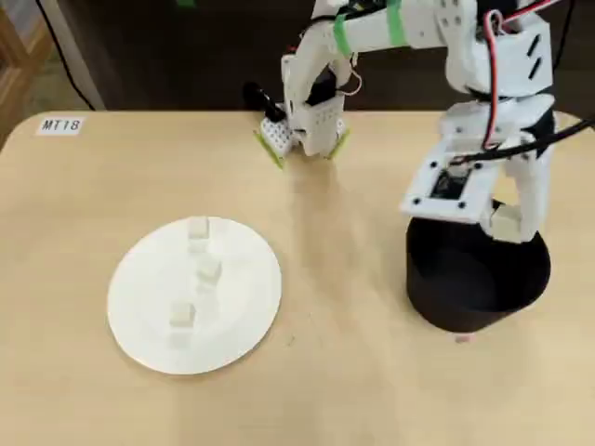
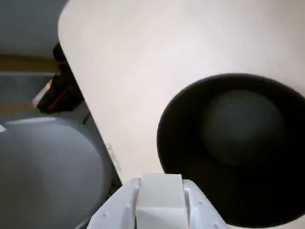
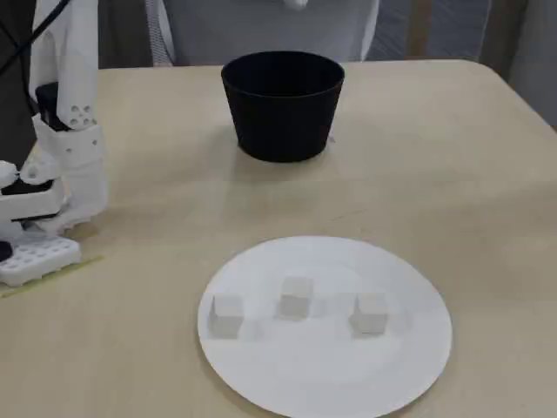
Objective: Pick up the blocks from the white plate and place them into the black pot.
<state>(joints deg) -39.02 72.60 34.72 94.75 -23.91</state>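
Three off-white blocks [image 1: 198, 228] [image 1: 208, 270] [image 1: 181, 314] lie in a row on the white plate [image 1: 149, 334] at the table's left in the overhead view. The fixed view shows them [image 3: 226, 312] [image 3: 296, 296] [image 3: 372, 312] on the plate [image 3: 326, 383] near the front. My gripper [image 1: 507, 225] hangs above the black pot [image 1: 476, 288], shut on one more block [image 2: 159, 207]. In the wrist view the gripper [image 2: 160, 187] holds it just outside the near rim of the pot [image 2: 190, 157], whose inside looks dark. The fixed view shows the pot [image 3: 283, 113] but not the gripper.
The arm's base [image 1: 307, 116] stands at the table's far edge, with a white perforated piece [image 1: 275, 136] beside it. A label reading MT18 [image 1: 61, 124] sits at the far left corner. The table's edge [image 2: 90, 119] runs near the pot in the wrist view.
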